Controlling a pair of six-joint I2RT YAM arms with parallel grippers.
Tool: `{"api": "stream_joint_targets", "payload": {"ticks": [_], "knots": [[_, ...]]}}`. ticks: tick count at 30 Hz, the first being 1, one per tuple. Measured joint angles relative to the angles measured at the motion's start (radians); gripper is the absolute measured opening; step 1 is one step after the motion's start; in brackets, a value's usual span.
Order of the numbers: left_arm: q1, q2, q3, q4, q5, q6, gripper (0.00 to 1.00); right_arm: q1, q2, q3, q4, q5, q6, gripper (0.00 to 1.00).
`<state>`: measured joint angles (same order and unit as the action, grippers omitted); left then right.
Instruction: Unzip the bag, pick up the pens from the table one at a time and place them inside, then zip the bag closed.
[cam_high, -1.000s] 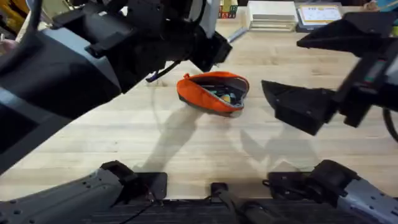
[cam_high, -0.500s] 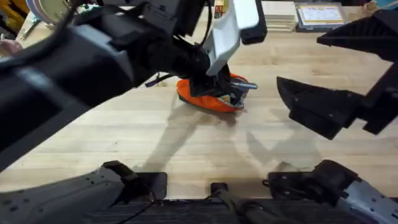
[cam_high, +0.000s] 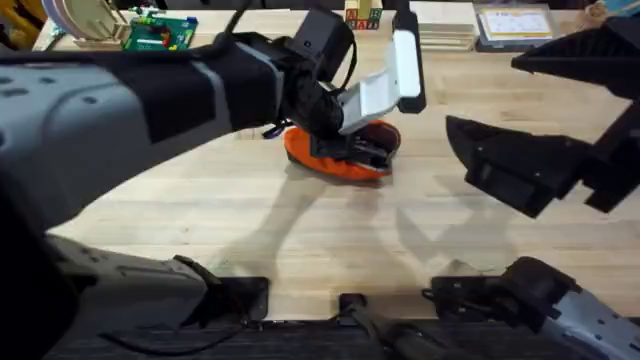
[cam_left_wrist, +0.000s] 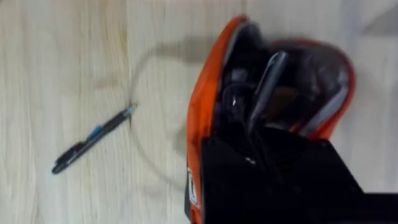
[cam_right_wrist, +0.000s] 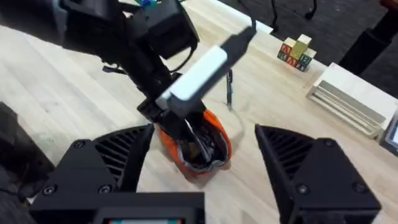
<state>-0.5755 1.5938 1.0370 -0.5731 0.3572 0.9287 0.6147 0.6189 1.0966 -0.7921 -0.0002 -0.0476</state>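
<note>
Table (cam_high: 300, 230) of pale planks bears open bag (cam_high: 325, 163).

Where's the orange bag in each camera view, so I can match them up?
Overhead: the bag lies mid-way across the table, under the left claw.
Left wrist: the bag gapes open just beyond the claw, with a loose pen beside it.
Right wrist: the bag sits beneath the left claw.
Shared landmark: the left claw at the bag's mouth.
</note>
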Motion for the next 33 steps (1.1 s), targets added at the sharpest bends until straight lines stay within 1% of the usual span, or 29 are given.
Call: {"api": "stream_joint_targets", "payload": {"ticks": [4,5,6,8,9,10,12,16,21,27,30,33], "knots": [[-0.003,0.019,0.0,-0.003,-0.072,0.001,0.044,0.0,0.0,0.0,0.0,0.0,0.002,0.998],[-0.004,0.019,0.0,-0.002,-0.083,0.004,0.061,0.0,0.0,0.0,0.0,0.0,0.003,0.998],[-0.005,0.019,0.0,-0.003,-0.091,0.008,0.114,0.0,0.0,0.0,0.0,0.0,0.003,0.998],[-0.006,0.019,0.001,-0.003,-0.107,0.011,0.4,0.0,0.0,0.0,0.0,0.0,0.003,0.998],[-0.007,0.019,0.007,-0.003,-0.127,0.011,0.869,0.0,0.0,0.0,0.0,0.0,0.004,0.998],[-0.007,0.019,0.008,-0.003,-0.13,0.007,0.958,0.0,0.0,0.0,0.0,0.0,0.004,0.998],[-0.011,0.017,0.008,-0.004,-0.137,0.005,0.99,0.0,0.0,0.0,0.0,0.0,0.003,0.998],[-0.027,-0.012,0.009,-0.013,-0.153,-0.001,0.992,0.0,0.0,0.0,0.0,0.0,0.004,0.998],[-0.029,-0.117,0.009,-0.015,-0.157,-0.004,0.992,0.0,0.0,0.0,0.0,0.0,0.004,0.998],[-0.028,-0.254,0.01,-0.015,-0.157,-0.041,0.994,0.0,0.0,0.0,0.0,0.0,0.004,0.998],[-0.012,-0.31,0.01,-0.017,-0.153,-0.055,0.993,0.0,0.0,0.0,0.0,0.0,0.004,0.998],[0.035,-0.365,0.01,-0.023,-0.131,-0.062,0.993,0.0,0.0,0.0,0.001,0.0,0.004,0.998]]}}
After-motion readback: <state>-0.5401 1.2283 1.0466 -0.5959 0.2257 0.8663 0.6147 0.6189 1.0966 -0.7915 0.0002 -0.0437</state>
